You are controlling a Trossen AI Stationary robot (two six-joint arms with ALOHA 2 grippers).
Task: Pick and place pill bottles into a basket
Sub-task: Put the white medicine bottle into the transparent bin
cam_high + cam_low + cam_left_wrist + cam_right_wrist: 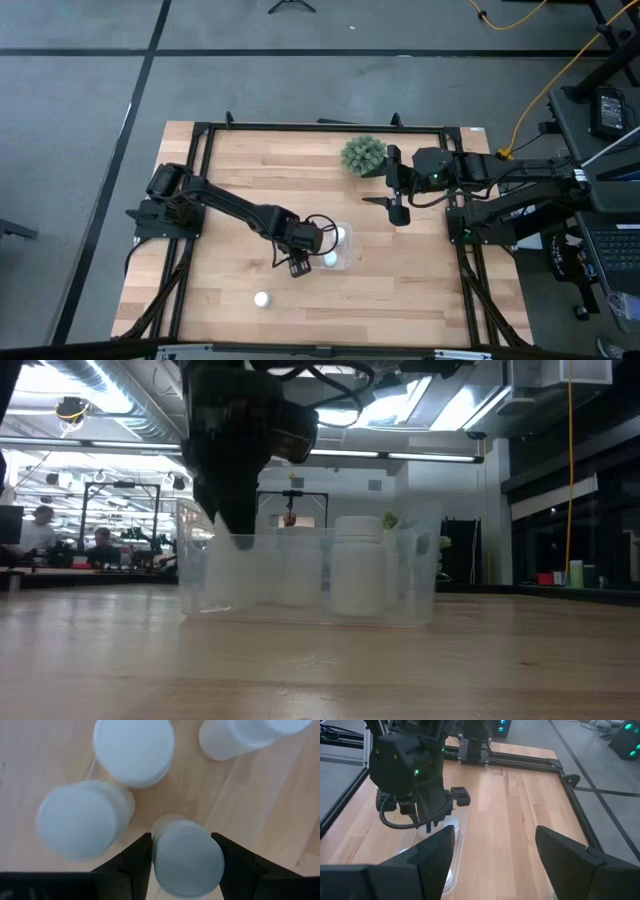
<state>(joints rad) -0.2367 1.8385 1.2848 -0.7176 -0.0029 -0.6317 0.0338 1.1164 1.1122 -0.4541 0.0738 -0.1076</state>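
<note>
Over the clear plastic tray point(345, 262), our left end effector point(182, 865) clamps a small white pill bottle point(186, 855); one bottle point(261, 299) waits at 7 o'clock.

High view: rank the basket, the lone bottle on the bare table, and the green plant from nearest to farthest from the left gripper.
1. Basket: directly under the left gripper.
2. Lone bottle: near the table's front edge.
3. Green plant: at the far edge, beside the right gripper.

A light wooden counter point(400, 280) carried a black metal frame point(300, 128) along its edges. A green spiky plant point(362, 155) stood just beside the right hand point(397, 205). Yellow cable point(540, 90) crossed the grey floor point(80, 150). Seated people point(40, 530) occupied the room beyond.
</note>
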